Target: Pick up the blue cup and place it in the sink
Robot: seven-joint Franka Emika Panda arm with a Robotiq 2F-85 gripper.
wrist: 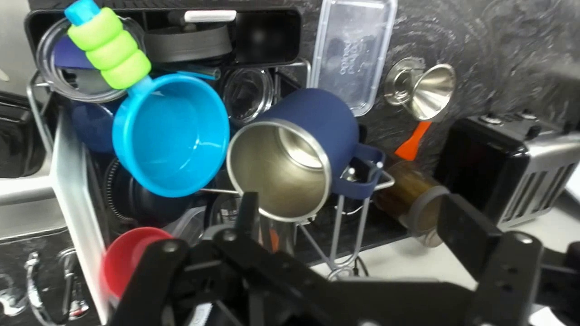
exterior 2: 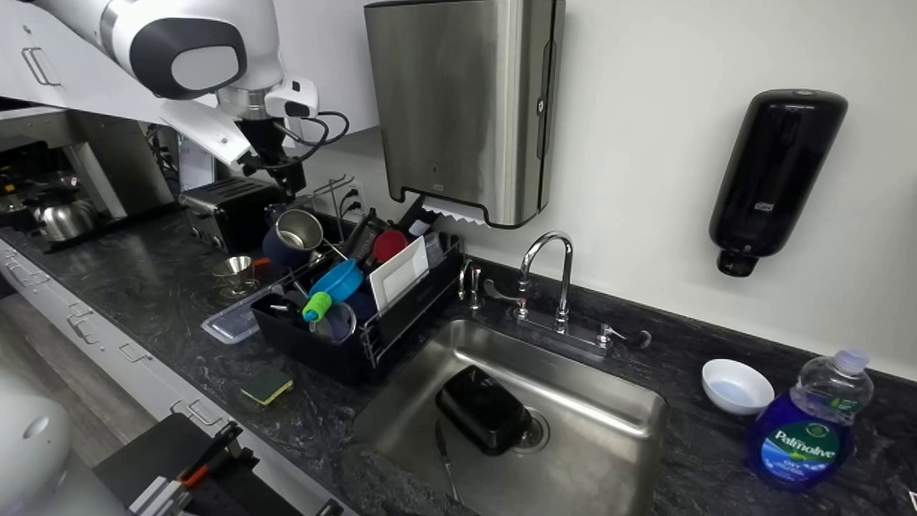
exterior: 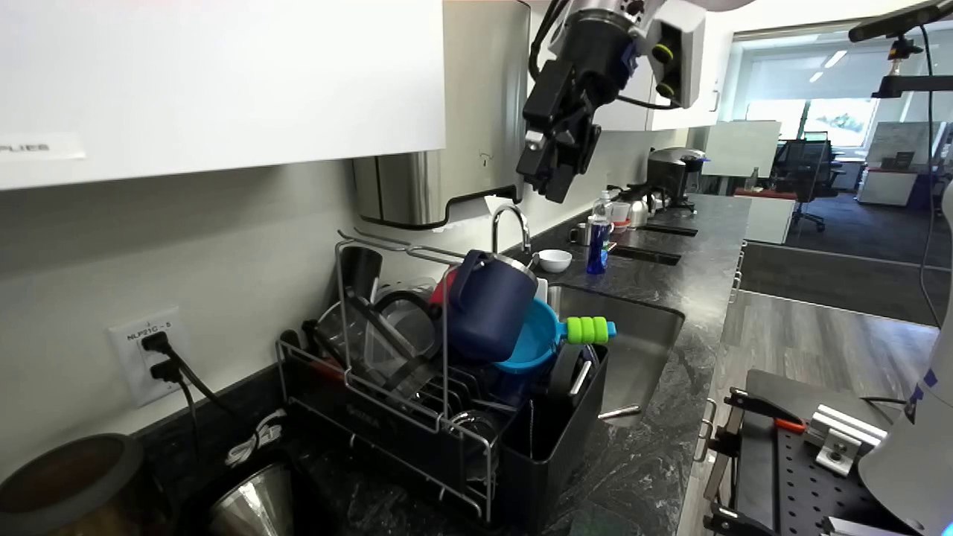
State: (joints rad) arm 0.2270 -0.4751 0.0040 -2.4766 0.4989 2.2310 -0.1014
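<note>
Tool spread wide, holding nothing. Navy mug tilted on dish rack; handle right by wire, could snag on lift, jostling light-blue dipper.

One sink, one dish rack, one steel-rimmed blue cup, one white bowl, one toaster, two wall plugs

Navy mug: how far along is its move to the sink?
Done: the gripper is open, positioned above the dish rack. In hand: nothing; the navy mug sits tilted on the rack, ungripped. Left: grasp it, lift it clear, lower it into the sink and release.
</note>
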